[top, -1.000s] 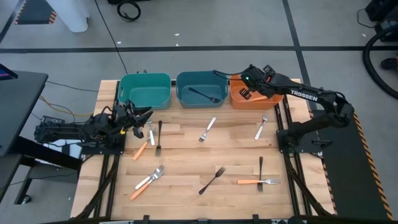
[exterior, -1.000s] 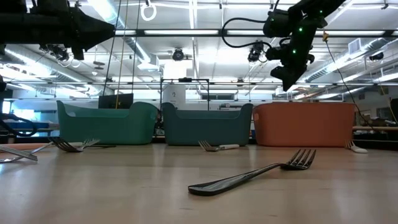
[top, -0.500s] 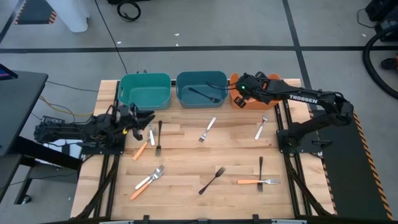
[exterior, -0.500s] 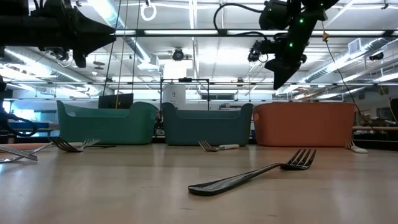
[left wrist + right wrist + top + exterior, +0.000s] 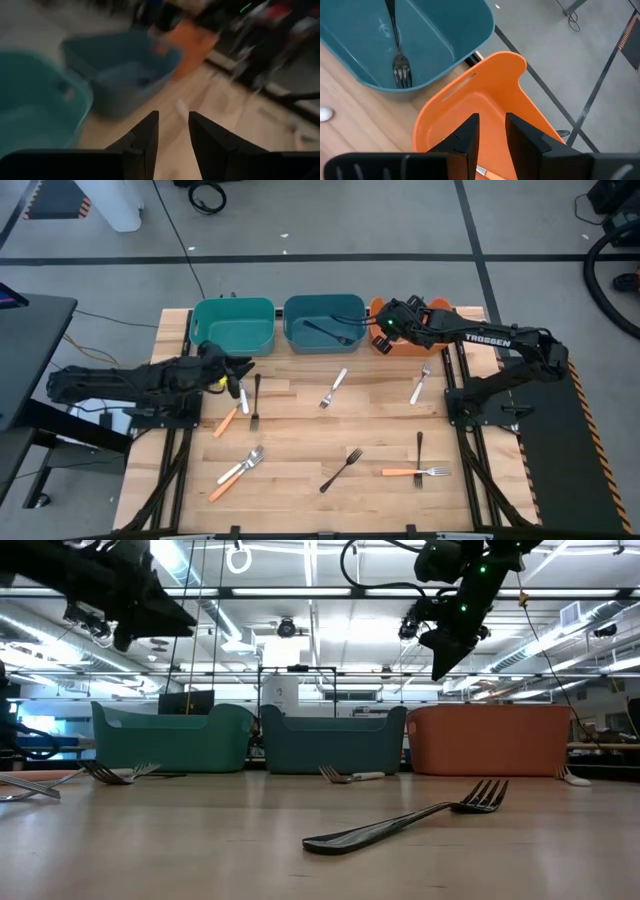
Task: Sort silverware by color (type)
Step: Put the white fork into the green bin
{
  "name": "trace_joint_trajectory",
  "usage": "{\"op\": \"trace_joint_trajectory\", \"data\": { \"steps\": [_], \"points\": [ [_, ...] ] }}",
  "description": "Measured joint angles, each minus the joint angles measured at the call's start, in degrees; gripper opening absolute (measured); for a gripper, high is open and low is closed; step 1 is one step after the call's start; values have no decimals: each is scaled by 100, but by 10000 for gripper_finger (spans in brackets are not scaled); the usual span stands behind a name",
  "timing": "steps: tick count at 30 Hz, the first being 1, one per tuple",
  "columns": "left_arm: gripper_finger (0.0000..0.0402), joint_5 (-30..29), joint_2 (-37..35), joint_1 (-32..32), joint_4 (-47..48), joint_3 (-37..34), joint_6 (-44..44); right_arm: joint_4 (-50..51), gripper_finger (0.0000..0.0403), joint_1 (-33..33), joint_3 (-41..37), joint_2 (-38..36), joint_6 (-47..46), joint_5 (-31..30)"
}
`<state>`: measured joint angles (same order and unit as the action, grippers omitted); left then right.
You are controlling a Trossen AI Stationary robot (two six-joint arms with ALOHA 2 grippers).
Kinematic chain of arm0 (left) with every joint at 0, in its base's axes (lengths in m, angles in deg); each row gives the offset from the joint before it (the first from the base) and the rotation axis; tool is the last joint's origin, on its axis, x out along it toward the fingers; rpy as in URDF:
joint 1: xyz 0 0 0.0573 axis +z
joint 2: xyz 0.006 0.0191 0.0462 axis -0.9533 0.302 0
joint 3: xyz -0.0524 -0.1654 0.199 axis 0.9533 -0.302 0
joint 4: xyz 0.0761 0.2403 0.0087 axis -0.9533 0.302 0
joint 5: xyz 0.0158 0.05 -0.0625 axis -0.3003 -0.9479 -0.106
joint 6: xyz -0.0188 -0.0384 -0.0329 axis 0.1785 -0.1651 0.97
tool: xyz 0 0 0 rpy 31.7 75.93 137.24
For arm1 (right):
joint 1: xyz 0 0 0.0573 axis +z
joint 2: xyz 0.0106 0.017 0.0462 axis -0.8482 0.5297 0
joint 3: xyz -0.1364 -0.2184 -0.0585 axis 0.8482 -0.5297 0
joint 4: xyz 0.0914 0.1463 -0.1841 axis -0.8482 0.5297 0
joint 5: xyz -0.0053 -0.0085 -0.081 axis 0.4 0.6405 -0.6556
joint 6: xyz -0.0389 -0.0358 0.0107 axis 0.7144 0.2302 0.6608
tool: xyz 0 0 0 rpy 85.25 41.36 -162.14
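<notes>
Forks and knives lie flat and scattered on the wooden table (image 5: pixel 300 430): a white knife (image 5: pixel 243 393), black forks (image 5: pixel 255 400) (image 5: pixel 342 468) (image 5: pixel 419 452), orange-handled pieces (image 5: pixel 228 420) (image 5: pixel 412 472) and white forks (image 5: pixel 334 388) (image 5: pixel 420 385). Another black fork (image 5: pixel 395 45) lies in the blue bin (image 5: pixel 323 320). My left gripper (image 5: pixel 238 368) hovers open beside the teal bin's (image 5: pixel 233 325) near corner, nothing between its fingers (image 5: pixel 147 135). My right gripper (image 5: pixel 381 330) hangs open above the orange bin's (image 5: pixel 485 95) left end, holding nothing.
The three bins stand in a row along the table's far edge. An orange-handled piece (image 5: pixel 487 174) lies in the orange bin. A white and an orange-handled piece (image 5: pixel 238 470) lie together at the near left. Bare wood shows in the table's middle.
My right gripper has swung toward the table's left, from over the orange bin's middle to its left end next to the blue bin. My left gripper has sunk slightly and turned at the wrist beside the teal bin. No silverware has moved.
</notes>
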<state>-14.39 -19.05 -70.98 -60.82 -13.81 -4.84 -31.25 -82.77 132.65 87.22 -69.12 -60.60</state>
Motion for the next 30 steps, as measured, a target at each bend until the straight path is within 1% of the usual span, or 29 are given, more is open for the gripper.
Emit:
{"op": "trace_joint_trajectory", "data": {
  "steps": [2,4,5,8,12,15,19,22,25,28,30],
  "points": [
    [116,-27,292,1,964,463,605,0,103,0,0,0,-6,21],
    [116,-27,571,-6,1827,750,1178,3,103,0,0,0,-98,26],
    [116,-28,703,-8,2151,822,1414,3,103,1,0,0,-179,34],
    [116,-26,1014,-2,2703,843,1946,44,103,0,2,0,-448,80],
    [116,27,1398,5,2985,660,2758,191,103,2,2,0,-535,356],
    [116,174,1672,5,3056,578,3102,327,103,2,2,0,-536,495],
    [117,215,2009,5,3063,531,3627,487,103,0,2,0,-535,495],
    [117,241,2201,6,3049,531,3844,552,103,0,2,0,-535,491],
    [117,260,2365,10,3044,531,4317,647,103,1,2,0,-535,492],
    [117,512,2506,12,3032,531,4815,816,103,0,2,0,-534,491],
    [117,699,2610,10,3010,531,4961,932,103,0,2,0,-534,487]
  ]
}}
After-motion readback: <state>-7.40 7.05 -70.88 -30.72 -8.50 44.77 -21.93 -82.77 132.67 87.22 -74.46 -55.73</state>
